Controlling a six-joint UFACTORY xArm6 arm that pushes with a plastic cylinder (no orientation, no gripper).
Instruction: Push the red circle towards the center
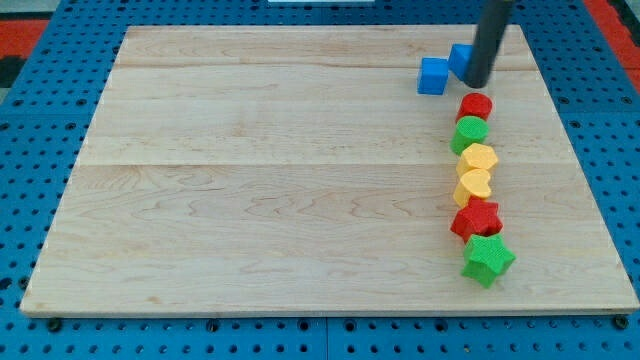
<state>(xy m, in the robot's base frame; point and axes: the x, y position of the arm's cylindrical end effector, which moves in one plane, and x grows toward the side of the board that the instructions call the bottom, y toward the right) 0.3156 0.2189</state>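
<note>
Six blocks line the board's right edge, from the green star [488,260] near the bottom-right corner up to the red circle [475,105], which heads the column. My tip [477,84], bare and holding nothing, rests just above the circle toward the top-right corner; the rod rises steeply out of frame.

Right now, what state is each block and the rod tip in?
my tip: down on the board, just above the red circle, beside a blue block.
red circle: top of the right-hand column, touching the green circle.
blue cube: right beside the second blue block, left of my tip.
second blue block: partly hidden behind the rod.
</note>
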